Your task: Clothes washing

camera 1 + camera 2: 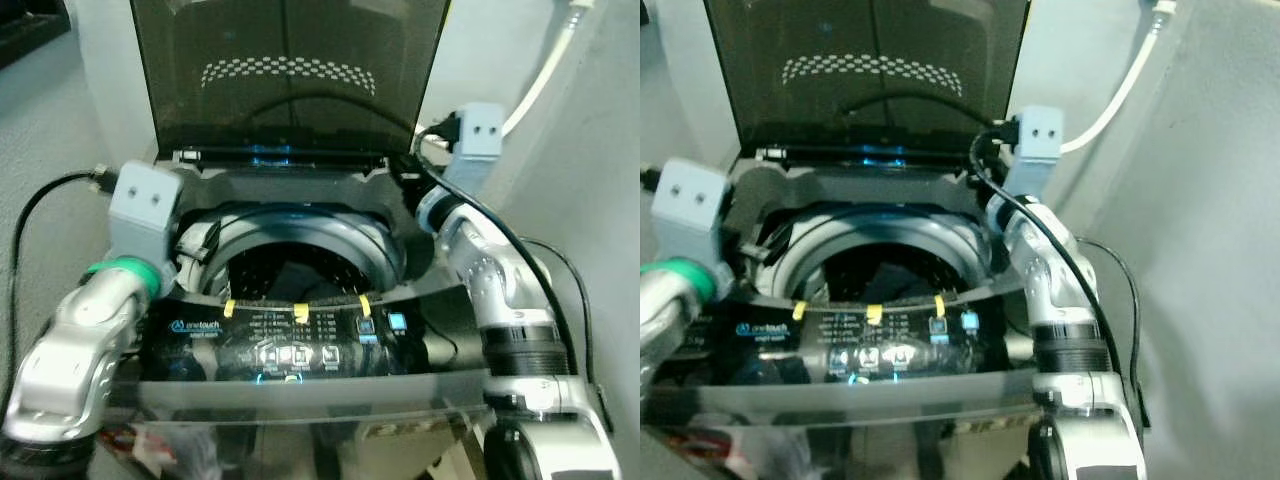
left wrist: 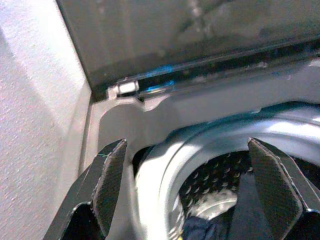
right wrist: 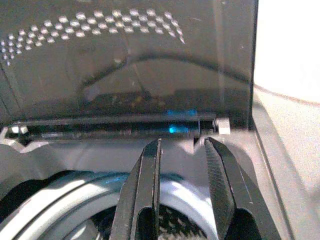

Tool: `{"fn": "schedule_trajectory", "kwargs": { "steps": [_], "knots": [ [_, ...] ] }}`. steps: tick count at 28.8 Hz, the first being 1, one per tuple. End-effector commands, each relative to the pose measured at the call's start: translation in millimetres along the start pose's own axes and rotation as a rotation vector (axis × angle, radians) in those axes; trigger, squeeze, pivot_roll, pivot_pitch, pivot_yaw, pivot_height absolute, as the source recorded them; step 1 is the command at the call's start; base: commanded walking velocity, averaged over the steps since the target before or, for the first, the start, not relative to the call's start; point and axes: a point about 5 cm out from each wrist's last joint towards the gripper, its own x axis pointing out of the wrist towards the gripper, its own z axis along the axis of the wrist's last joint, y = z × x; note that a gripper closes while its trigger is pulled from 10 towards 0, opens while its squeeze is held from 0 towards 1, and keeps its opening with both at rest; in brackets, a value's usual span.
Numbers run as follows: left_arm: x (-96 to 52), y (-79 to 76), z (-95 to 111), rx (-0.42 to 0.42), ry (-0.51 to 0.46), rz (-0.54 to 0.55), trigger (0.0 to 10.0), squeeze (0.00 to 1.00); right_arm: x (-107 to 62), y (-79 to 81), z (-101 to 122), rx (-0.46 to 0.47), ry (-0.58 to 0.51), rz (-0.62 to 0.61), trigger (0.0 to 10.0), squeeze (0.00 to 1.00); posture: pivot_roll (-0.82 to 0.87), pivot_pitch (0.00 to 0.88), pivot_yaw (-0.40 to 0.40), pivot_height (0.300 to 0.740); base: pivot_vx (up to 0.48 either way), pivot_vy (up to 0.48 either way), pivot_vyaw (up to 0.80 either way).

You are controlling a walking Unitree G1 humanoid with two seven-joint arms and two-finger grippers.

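A top-loading washing machine stands before me with its dark tinted lid (image 1: 290, 70) raised upright. Inside the perforated drum (image 1: 255, 265) lies a dark garment (image 1: 298, 276), whose blue-black cloth (image 2: 210, 227) also appears in the left wrist view. My left gripper (image 2: 187, 145) hovers over the drum's left rear rim, fingers wide open and empty. My right gripper (image 3: 183, 141) is at the right rear corner, pointing at the lid hinge. Its fingers stand a narrow gap apart with nothing between them.
The lit control panel (image 1: 300, 340) with yellow tape marks runs along the machine's front edge. A white hose (image 1: 545, 70) runs up the wall at the back right. Black cables trail along both arms. Walls close in on the left and right of the machine.
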Motion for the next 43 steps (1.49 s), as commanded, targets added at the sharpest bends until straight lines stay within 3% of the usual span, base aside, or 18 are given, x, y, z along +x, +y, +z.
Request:
{"fn": "schedule_trajectory", "kwargs": {
  "steps": [1, 4, 13, 20, 33, 43],
  "knots": [
    [4.6, -0.5, -13, -0.040, 0.074, 0.060, 10.0, 0.00, -7.7, -3.2, -13, 0.086, -0.007, -0.027, 10.0, 0.00, 0.12, 0.010, -0.026, 0.740, 0.000, 0.000, 0.00],
    [6.9, -6.1, -16, -0.053, 0.070, 0.050, 10.0, 0.00, -13.4, -4.2, -25, 0.100, -0.016, -0.033, 10.0, 0.00, 0.12, 0.006, -0.023, 0.740, 0.000, 0.000, 0.00],
    [-4.2, -23.3, -23, -0.072, -0.002, -0.031, 10.0, 0.00, -17.4, 2.2, -20, 0.072, -0.091, 0.007, 10.0, 0.00, 0.12, 0.000, -0.029, 0.740, 0.000, 0.000, 0.00],
    [-8.3, -27.6, -29, -0.095, 0.019, -0.022, 10.0, 0.00, -19.5, 10.3, -27, 0.087, -0.078, 0.014, 10.0, 0.00, 0.12, 0.000, -0.029, 0.740, 0.000, -0.037, 0.00],
    [-8.3, -23.7, -26, -0.104, -0.012, -0.004, 10.0, 0.00, -18.5, 21.9, -31, 0.060, -0.044, 0.070, 10.0, 0.00, 0.12, 0.000, -0.044, 0.740, 0.000, -0.302, 0.00],
    [-8.0, -23.1, -25, -0.100, -0.014, -0.006, 10.0, 0.00, -19.5, 21.2, -32, 0.058, -0.042, 0.066, 10.0, 0.00, 0.12, 0.002, -0.037, 0.740, 0.000, -0.374, 0.00]
  ]
}}
